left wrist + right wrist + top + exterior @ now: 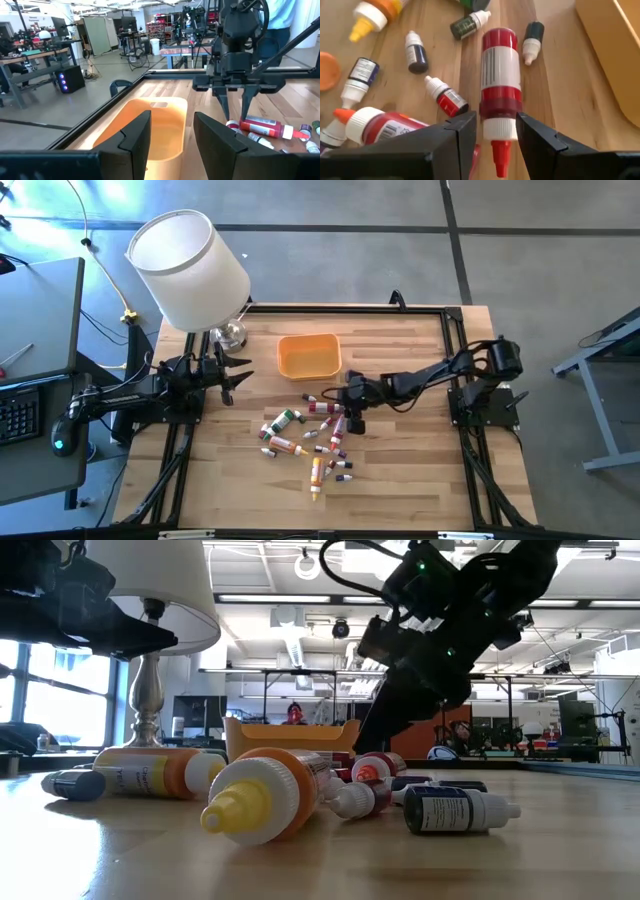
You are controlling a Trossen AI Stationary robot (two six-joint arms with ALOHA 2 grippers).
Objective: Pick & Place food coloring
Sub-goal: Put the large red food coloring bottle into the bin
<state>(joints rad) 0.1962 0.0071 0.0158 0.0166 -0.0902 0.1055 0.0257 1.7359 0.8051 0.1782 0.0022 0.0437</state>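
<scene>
Several small food coloring bottles (pixel 305 435) lie scattered on their sides on the wooden table, at its middle and near side. My right gripper (pixel 352 418) slants down over them, open. Its fingers stand on either side of the white collar and red nozzle of a red bottle (pixel 500 75), which lies on its side pointing at the gripper. I see no clear touch. The same bottle shows in the high view (pixel 322 407). My left gripper (pixel 172 145) waits level at the table's left, open and with nothing between its fingers.
An orange tray (pixel 308 355) stands just beyond the bottles, toward the far edge. A lamp with a white shade (pixel 190 265) stands at the far left corner. A black frame (pixel 450 320) runs round the table. Bare wood lies to the right of the bottles.
</scene>
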